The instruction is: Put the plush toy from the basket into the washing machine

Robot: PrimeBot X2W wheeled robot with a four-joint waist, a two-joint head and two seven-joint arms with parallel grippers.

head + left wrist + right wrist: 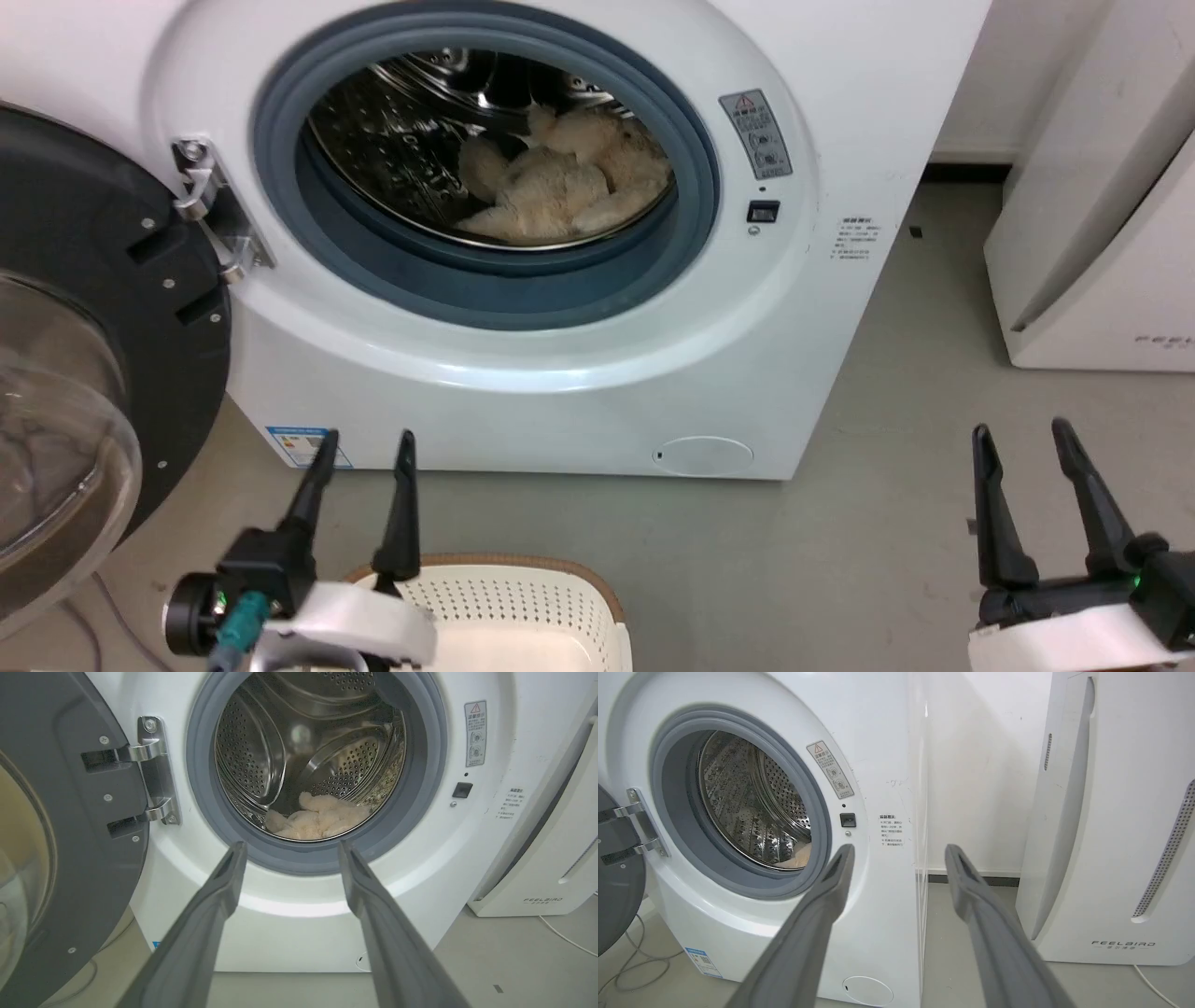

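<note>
White slanted appliance (1111,812) on grey floor (887,560), beside white wall (980,765); dark baseboard (966,173).

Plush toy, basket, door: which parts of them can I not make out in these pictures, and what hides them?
- plush toy: head view, lower edge behind the grey seal; eyes too small to tell.
- basket: head view, cut by the bottom edge; left gripper wrist covers its left corner.
- door: head view, cut by the left edge.
</note>
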